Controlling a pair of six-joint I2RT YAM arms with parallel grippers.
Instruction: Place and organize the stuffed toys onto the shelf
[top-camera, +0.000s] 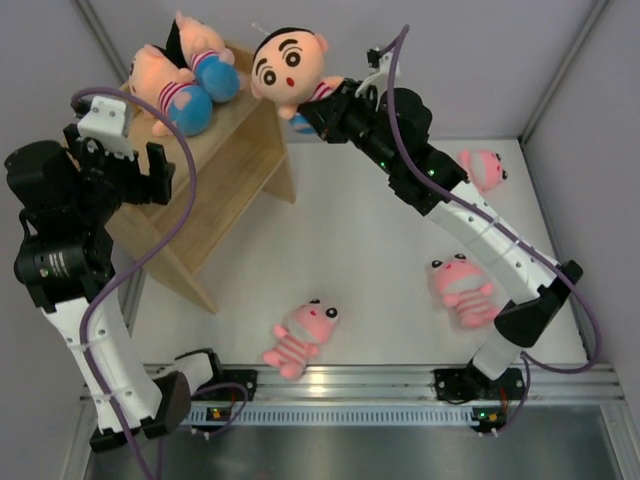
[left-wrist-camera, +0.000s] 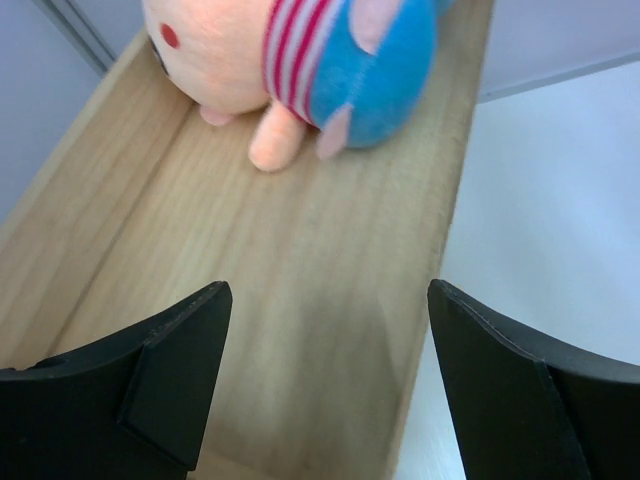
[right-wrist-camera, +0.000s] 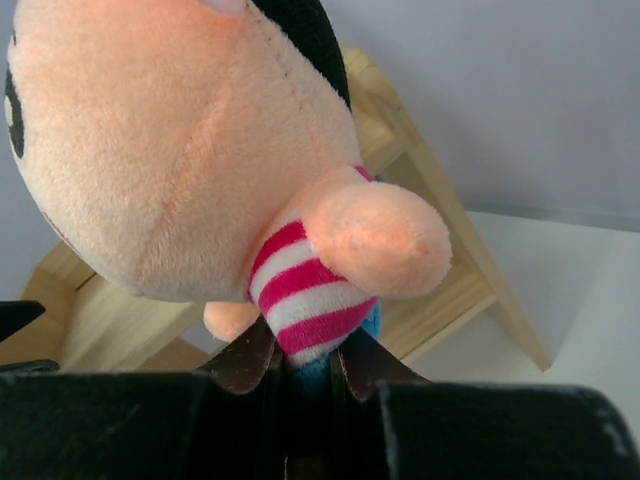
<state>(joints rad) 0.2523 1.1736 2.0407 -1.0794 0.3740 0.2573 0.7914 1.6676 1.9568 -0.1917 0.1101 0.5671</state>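
Note:
The wooden shelf (top-camera: 235, 165) stands at the back left. Two boy dolls lie on its top tier (top-camera: 172, 92) (top-camera: 205, 55). My right gripper (top-camera: 318, 112) is shut on a third boy doll (top-camera: 288, 65) by its body and holds it in the air beside the shelf's right end; the right wrist view shows the doll (right-wrist-camera: 180, 160) pinched at its striped shirt. My left gripper (left-wrist-camera: 325, 330) is open and empty, over the shelf's top board (left-wrist-camera: 300, 280), near one boy doll (left-wrist-camera: 300, 60). Three pink animals lie on the table (top-camera: 303, 335) (top-camera: 460, 288) (top-camera: 485, 168).
Grey walls close the table at the back and sides. A metal rail (top-camera: 340, 380) runs along the near edge by the arm bases. The shelf's lower tier (top-camera: 215, 215) sits beside my left arm.

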